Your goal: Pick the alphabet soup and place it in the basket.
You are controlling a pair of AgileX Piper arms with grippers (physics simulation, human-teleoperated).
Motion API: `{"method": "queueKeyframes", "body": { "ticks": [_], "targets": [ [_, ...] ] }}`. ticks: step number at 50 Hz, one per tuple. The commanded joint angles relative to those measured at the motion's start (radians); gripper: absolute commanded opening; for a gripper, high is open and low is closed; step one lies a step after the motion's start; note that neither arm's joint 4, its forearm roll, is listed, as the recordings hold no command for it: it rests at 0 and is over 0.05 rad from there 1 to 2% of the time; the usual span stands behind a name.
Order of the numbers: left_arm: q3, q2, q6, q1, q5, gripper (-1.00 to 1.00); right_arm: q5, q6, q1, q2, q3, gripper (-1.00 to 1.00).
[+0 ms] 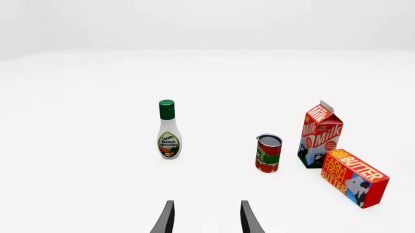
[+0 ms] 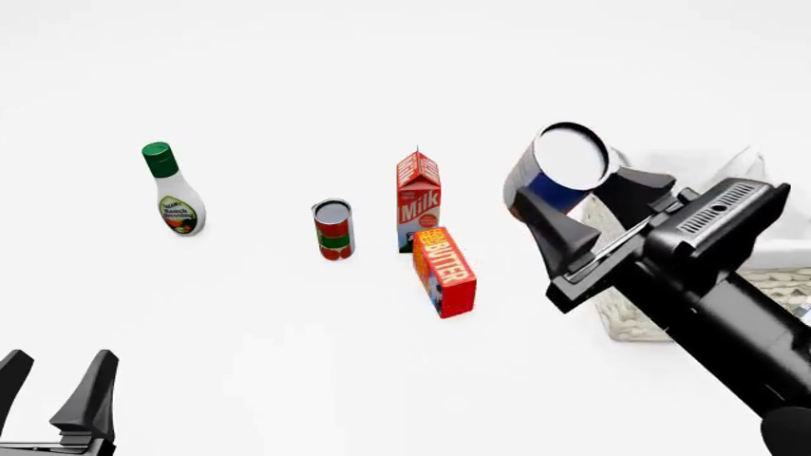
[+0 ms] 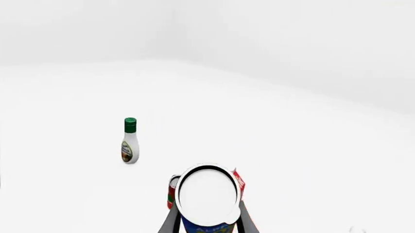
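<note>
The right gripper [image 2: 573,211] is clamped on the alphabet soup [image 2: 564,169], a small can with a silver-white top and blue label. The can sits between the two dark fingers, lifted clear of the table and tilted, its top facing the front camera. Just behind and beneath the gripper lies the basket [image 2: 630,324], cream wicker with white lining, mostly hidden by the arm. To the gripper's left stand a milk carton [image 2: 419,199], a butter box [image 2: 443,271], a red can [image 2: 333,229] and a ranch dressing bottle [image 2: 171,190]. The left gripper [image 2: 53,388] hangs open, well apart from everything, holding nothing.
</note>
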Motion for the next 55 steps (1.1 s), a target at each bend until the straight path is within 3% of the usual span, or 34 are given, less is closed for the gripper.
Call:
{"method": "queueKeyframes", "body": {
  "ticks": [1,36,55],
  "targets": [
    [0.0,0.0,0.0,0.0,0.0,1.0,0.115,-0.005,-0.095,-0.101,-0.068,-1.0],
    [0.0,0.0,0.0,0.0,0.0,1.0,0.379,-0.04,-0.45,-0.261,-0.189,-1.0],
    [0.0,0.0,0.0,0.0,0.0,1.0,0.388,-0.035,-0.581,-0.228,-0.21,-1.0]
  ]
}}
